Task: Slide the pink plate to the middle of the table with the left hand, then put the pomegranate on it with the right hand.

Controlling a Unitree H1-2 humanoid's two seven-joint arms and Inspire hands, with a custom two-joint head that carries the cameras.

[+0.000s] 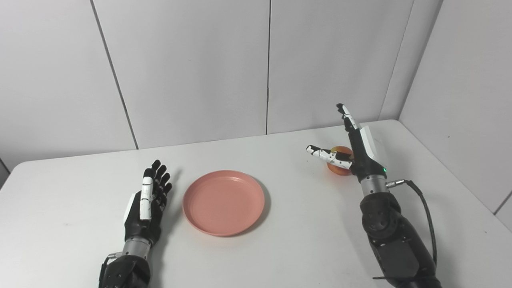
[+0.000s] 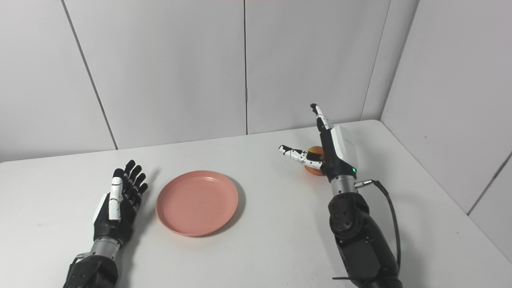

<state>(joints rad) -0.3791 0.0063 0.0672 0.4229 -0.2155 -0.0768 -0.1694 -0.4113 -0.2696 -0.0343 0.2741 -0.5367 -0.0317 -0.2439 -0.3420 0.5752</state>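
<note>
1. Round pink plastic plate: flat on white table, approx. mid-table, empty.
2. Left hand, black w/ white panels: just left of plate, not touching; fingers straight and apart, holding nothing.
3. Round red-orange pomegranate: on table, well right of plate, partly hidden behind right hand.
4. Right hand: at pomegranate, fingers extended, thumb spread across fruit; no grasp closed.
</note>
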